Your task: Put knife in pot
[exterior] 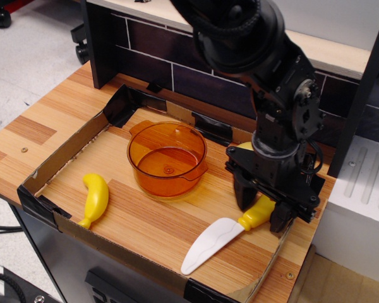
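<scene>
- The claw [263,214] has its two fingers astride the yellow handle of the knife [222,237]; whether they grip it, I cannot tell.
- The knife lies flat in the cardboard tray [63,154], white blade pointing to 8 o'clock.
- The orange pot [167,158] stands at 10 o'clock from the knife, apart.
- A banana [95,199] lies at 8 o'clock from the pot.

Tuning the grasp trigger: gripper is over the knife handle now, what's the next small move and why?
Probably close. The gripper is open, its fingers standing either side of the knife's yellow handle, low near the tray floor. The blade lies flat and the pot is empty. If the fingers aren't fully down, a slight descent first, which this view can't settle.
</scene>
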You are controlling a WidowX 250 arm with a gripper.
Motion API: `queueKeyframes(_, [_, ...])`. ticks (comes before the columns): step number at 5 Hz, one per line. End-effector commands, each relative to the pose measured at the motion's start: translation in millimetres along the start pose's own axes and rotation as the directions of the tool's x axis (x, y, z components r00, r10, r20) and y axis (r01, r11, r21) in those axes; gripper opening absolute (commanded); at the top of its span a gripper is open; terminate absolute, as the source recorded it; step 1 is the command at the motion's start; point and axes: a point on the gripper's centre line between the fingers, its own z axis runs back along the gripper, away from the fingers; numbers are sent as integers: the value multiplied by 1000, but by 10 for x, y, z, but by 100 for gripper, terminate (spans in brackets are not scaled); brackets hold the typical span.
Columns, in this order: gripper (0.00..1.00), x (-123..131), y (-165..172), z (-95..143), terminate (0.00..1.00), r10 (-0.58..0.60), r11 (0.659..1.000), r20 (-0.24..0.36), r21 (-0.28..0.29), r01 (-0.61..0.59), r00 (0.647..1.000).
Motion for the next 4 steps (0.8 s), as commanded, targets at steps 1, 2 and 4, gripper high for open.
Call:
queueKeyframes(1, [0, -37, -2, 169, 0, 22, 999, 16, -42, -21, 1000])
queueKeyframes(2, [0, -10, 50, 322, 0, 55, 998, 49, -18, -54, 997])
queueKeyframes(4, [0, 178, 249, 824, 0, 178, 984, 111, -39, -175, 978])
